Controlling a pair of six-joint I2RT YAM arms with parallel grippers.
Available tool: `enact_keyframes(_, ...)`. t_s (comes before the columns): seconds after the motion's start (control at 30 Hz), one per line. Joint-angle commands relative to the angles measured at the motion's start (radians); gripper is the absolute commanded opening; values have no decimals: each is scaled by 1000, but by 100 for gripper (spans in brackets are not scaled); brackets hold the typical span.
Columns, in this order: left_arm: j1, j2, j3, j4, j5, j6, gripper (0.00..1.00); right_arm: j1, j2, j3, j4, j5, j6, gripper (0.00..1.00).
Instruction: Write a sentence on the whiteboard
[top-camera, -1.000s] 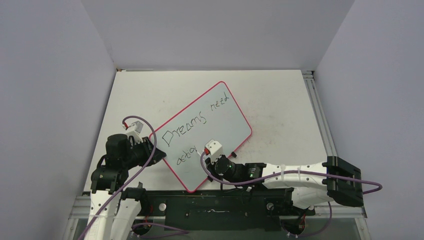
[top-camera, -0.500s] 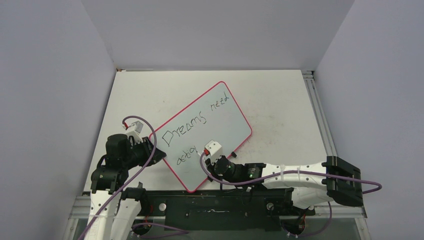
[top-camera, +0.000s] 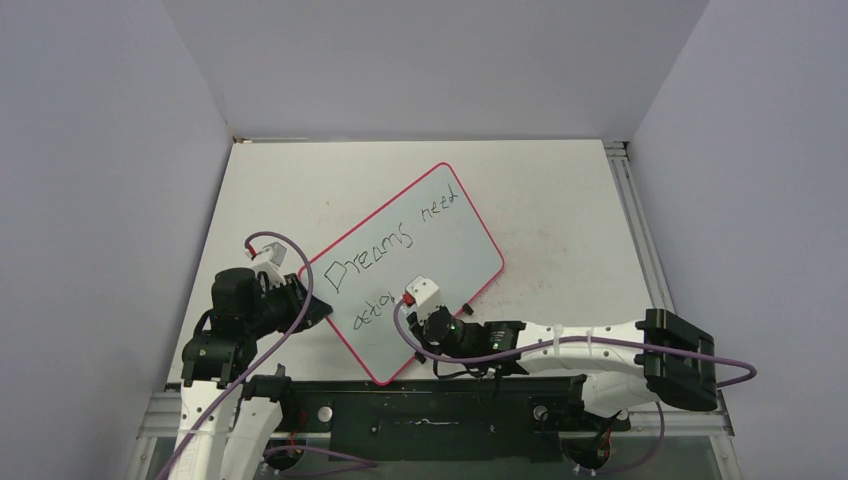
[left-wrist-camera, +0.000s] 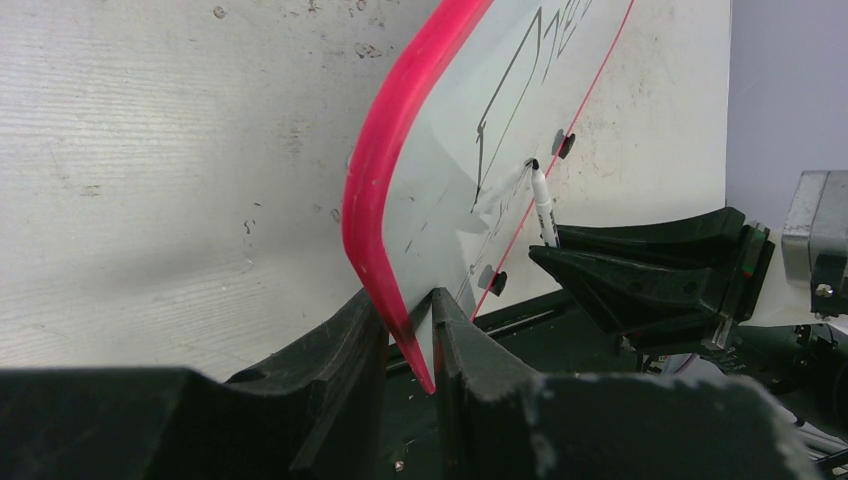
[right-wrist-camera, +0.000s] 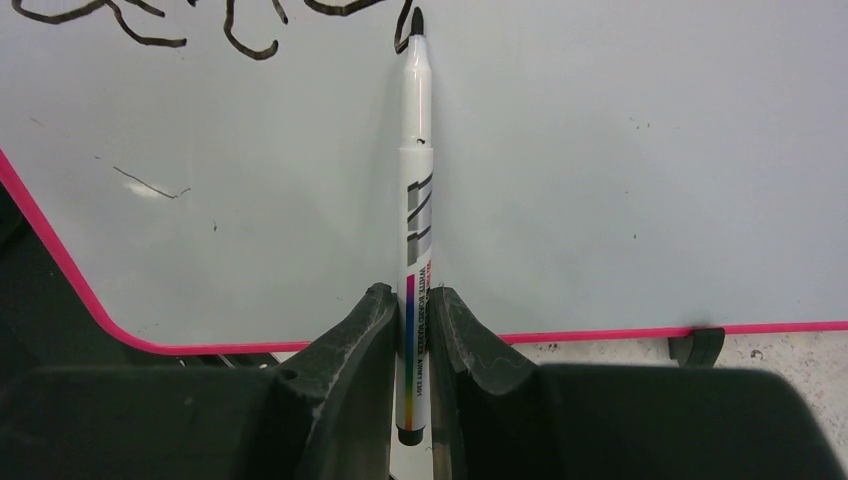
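The whiteboard (top-camera: 420, 250) lies slanted on the table, white with a pink-red rim. The sentence (top-camera: 385, 250) reads "Dreams need" in the upper row, with a few letters (top-camera: 372, 310) in the lower row. My left gripper (top-camera: 318, 312) is shut on the board's left rim (left-wrist-camera: 385, 190). My right gripper (top-camera: 412, 298) is shut on a white marker (right-wrist-camera: 415, 230). The marker's black tip (right-wrist-camera: 416, 20) touches the board at the end of the lower row's last stroke.
Two small black feet (top-camera: 468, 307) stick out at the board's near right edge, one also in the right wrist view (right-wrist-camera: 695, 345). The scuffed white tabletop (top-camera: 560, 210) has grey walls on three sides. A black rail (top-camera: 430, 400) runs along the near edge.
My right gripper and marker have shifted slightly left. The left gripper and the board have not moved.
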Motion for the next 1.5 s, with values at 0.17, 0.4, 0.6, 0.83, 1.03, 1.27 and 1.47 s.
enact_keyframes(0.17, 6, 8, 1, 14, 6, 16, 21, -23, 38, 72, 4, -20, -34, 5)
enact_keyframes(0.4, 6, 9, 1, 14, 7, 16, 21, -40, 54, 95, -21, -23, -30, 5)
enact_keyframes(0.6, 6, 8, 0, 14, 7, 17, 21, -55, 53, 98, -38, -18, -16, 5)
enact_keyframes(0.83, 7, 10, 0, 15, 9, 16, 21, -59, 60, 97, -38, -46, -21, 5)
enact_keyframes(1.03, 7, 7, 1, 14, 6, 16, 21, -59, 64, 96, -58, -72, -17, 5)
enact_keyframes(1.27, 6, -9, 7, 6, -15, 13, 28, -50, 25, 92, -95, -77, 3, 5)
enact_keyframes(1.47, 6, -46, 53, -44, -52, 21, 58, -33, -86, 156, -198, -63, 5, 5)
